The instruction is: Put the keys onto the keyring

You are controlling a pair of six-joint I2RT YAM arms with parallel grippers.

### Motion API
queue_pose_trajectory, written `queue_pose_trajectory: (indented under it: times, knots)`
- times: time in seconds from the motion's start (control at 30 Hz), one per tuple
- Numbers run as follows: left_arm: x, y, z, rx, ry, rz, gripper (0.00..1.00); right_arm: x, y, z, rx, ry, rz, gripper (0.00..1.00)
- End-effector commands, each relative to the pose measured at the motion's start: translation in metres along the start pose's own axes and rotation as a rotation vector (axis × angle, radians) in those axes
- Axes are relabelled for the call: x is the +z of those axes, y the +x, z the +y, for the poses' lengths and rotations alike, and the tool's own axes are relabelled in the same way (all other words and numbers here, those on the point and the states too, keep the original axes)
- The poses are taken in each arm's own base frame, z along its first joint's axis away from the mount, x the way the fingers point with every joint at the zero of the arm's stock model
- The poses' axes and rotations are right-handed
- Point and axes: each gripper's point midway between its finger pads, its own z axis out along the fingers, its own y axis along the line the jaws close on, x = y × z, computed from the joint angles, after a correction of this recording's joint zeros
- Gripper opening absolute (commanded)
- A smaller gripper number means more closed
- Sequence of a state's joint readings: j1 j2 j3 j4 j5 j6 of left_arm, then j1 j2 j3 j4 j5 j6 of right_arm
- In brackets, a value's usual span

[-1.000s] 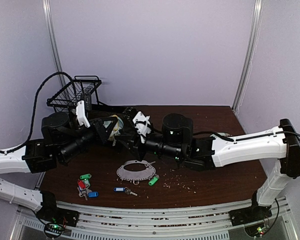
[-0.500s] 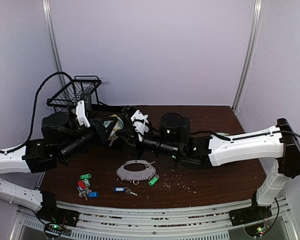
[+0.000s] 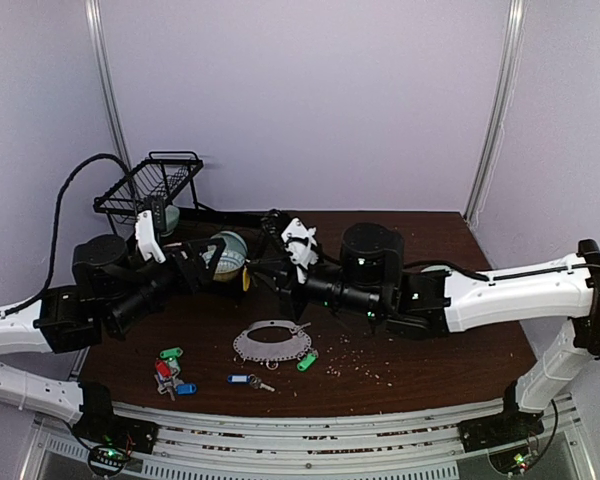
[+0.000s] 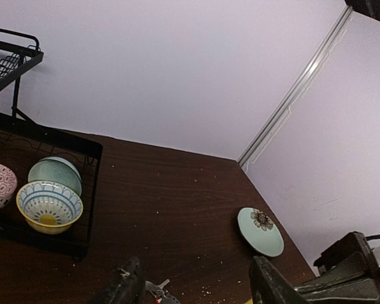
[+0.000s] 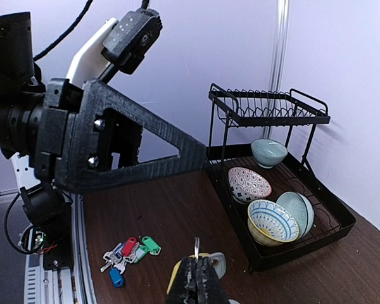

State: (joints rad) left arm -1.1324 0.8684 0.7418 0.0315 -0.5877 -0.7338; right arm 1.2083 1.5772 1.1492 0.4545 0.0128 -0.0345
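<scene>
My right gripper [image 5: 196, 263] is shut on the thin wire ring of a yellow-tagged key [image 5: 175, 273], held above the table. From above, that key [image 3: 246, 279] hangs between the two grippers. My left gripper [image 3: 208, 268] stands just left of it, open, with nothing between its fingers [image 4: 123, 288]. The keyring [image 3: 246, 346], a flat grey oval loop, lies on the table below, with a green-tagged key [image 3: 307, 361] at its right rim. A blue-tagged key [image 3: 242, 380] lies in front of it. A cluster of green, red and blue keys [image 3: 170, 368] lies to the left.
A black wire dish rack [image 5: 285, 209] holding several bowls stands at the back left. A pale green plate [image 4: 259, 223] with a flower lies near the right wall. Crumbs are scattered right of the keyring. The left gripper's black body [image 5: 114, 139] fills the right wrist view's upper left.
The right gripper shut on the yellow-tagged key. The left gripper then opened and drew back to the left, and the right arm shifted a little to the right with the key.
</scene>
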Motion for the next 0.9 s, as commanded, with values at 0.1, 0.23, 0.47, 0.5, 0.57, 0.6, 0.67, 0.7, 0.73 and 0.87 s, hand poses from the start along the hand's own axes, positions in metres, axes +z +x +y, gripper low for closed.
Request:
queue_pose_trajectory:
  times: [0.1, 0.23, 0.47, 0.5, 0.57, 0.6, 0.67, 0.7, 0.73, 0.87]
  knots:
    - [-0.016, 0.001, 0.036, 0.079, -0.122, -0.017, 0.61, -0.045, 0.024, -0.017, 0.027, 0.0, 0.187, 0.0]
    - [-0.006, 0.036, 0.035, 0.249, -0.084, 0.088, 0.64, -0.077, 0.066, -0.047, 0.088, 0.133, 0.357, 0.0]
    - [0.027, 0.178, -0.027, 0.564, 0.38, 0.531, 0.6, -0.13, 0.106, -0.089, 0.202, 0.298, 0.409, 0.0]
    - [0.031, 0.194, -0.028, 0.593, 0.4, 0.577, 0.57, -0.134, 0.111, -0.09, 0.21, 0.304, 0.411, 0.0]
    - [0.044, 0.218, -0.023, 0.642, 0.395, 0.654, 0.53, -0.138, 0.115, -0.093, 0.221, 0.306, 0.41, 0.0]
    - [0.05, 0.228, -0.019, 0.651, 0.395, 0.697, 0.49, -0.14, 0.118, -0.094, 0.224, 0.305, 0.413, 0.0]
    - [0.06, 0.242, -0.012, 0.645, 0.397, 0.766, 0.43, -0.141, 0.124, -0.096, 0.228, 0.305, 0.425, 0.0]
    - [0.063, 0.247, -0.007, 0.645, 0.385, 0.792, 0.42, -0.142, 0.128, -0.096, 0.226, 0.302, 0.437, 0.0]
    - [0.064, 0.252, 0.001, 0.664, 0.37, 0.816, 0.42, -0.143, 0.132, -0.096, 0.223, 0.298, 0.448, 0.0]
    - [0.057, 0.271, 0.027, 0.74, 0.314, 0.943, 0.47, -0.144, 0.144, -0.098, 0.206, 0.282, 0.482, 0.0]
